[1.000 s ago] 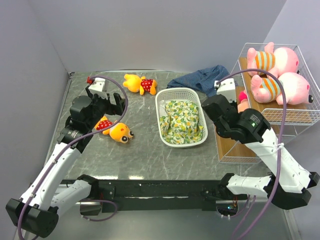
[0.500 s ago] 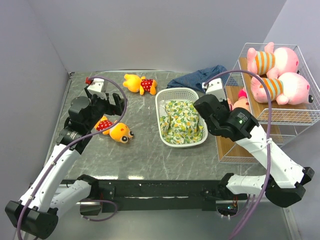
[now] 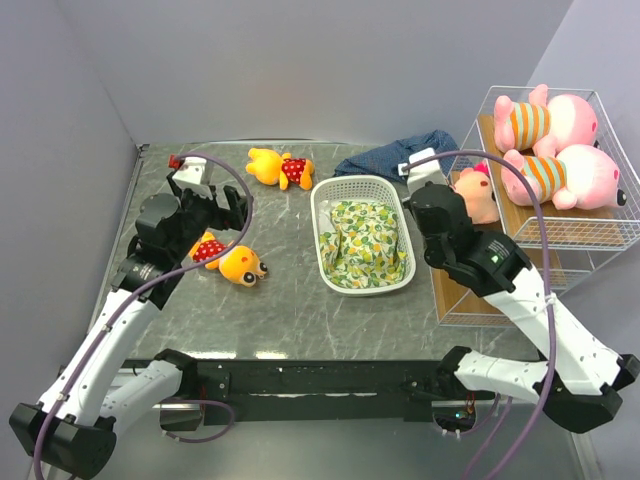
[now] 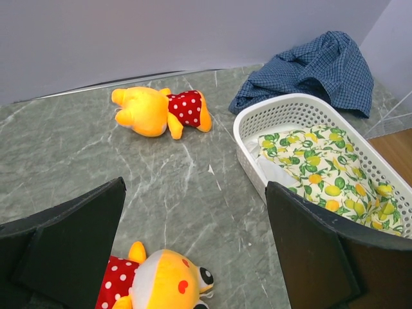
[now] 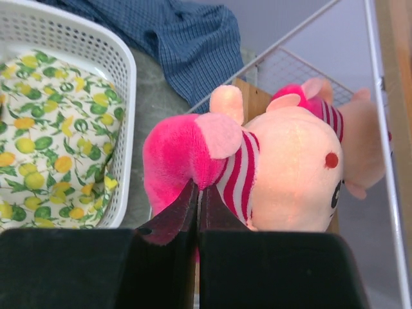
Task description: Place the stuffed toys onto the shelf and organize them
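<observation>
Right end effector [image 5: 196, 193] is clenched on only a thin pink fold of the pink doll [image 5: 283, 167], at the 9 o'clock edge of the shelf [image 3: 462, 292]; it may slip out. Left end effector [image 4: 193, 248] is released, empty.

pigs [image 3: 560, 120] on shelf [image 3: 462, 290] (right side) | cloth [image 3: 365, 245] in basket [image 3: 355, 182] | fabric [image 3: 395, 155] behind basket | bears [image 3: 235, 262] left of it

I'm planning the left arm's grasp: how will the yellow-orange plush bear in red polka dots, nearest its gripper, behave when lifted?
Probably soft and squashy: the yellow-orange plush bear looks stuffed and fuzzy, so hardly slippery. Likely light; its limbs may flop. Sprawled flat, it shouldn't roll.
</observation>
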Available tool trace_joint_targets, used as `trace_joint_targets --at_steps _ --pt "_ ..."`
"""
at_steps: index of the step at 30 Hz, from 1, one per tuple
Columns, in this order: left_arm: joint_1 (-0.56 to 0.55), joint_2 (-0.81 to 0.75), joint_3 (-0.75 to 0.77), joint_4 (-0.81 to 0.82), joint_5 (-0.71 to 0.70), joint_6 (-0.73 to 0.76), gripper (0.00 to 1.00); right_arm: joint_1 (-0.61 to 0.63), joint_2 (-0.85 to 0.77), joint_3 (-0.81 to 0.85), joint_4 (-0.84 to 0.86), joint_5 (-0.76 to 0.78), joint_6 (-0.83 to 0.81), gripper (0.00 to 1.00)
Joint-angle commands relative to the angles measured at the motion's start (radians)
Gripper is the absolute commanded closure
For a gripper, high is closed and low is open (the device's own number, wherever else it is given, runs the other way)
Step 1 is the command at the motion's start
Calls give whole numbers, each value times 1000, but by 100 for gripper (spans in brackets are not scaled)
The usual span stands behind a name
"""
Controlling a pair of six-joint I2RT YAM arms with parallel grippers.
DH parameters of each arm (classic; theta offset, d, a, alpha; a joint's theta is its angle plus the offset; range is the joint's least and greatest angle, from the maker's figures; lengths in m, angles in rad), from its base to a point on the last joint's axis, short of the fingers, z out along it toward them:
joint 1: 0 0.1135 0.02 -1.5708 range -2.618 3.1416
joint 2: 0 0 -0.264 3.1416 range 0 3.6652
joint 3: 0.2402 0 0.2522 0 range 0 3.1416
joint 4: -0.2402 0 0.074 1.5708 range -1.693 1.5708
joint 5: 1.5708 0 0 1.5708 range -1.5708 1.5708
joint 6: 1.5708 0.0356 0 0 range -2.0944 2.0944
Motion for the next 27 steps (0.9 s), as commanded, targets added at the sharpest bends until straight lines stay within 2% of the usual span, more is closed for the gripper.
trace_joint_targets --at_steps 1,4,18,22,27 --pt "-4 -24 -1 49 -21 0 4 -13 -55 -1 143 -79 -111 100" --pt "-4 -27 2 43 -23 0 4 -13 -48 35 106 -107 -87 100" --pt "-4 -21 -3 41 -12 -3 4 -9 -74 156 -208 -447 134 100" --pt "-4 -32 -10 49 -26 0 4 -3 -80 159 -247 -380 215 100" --pt "-4 -30 -13 60 -7 -8 4 -3 -46 243 -360 -233 283 100"
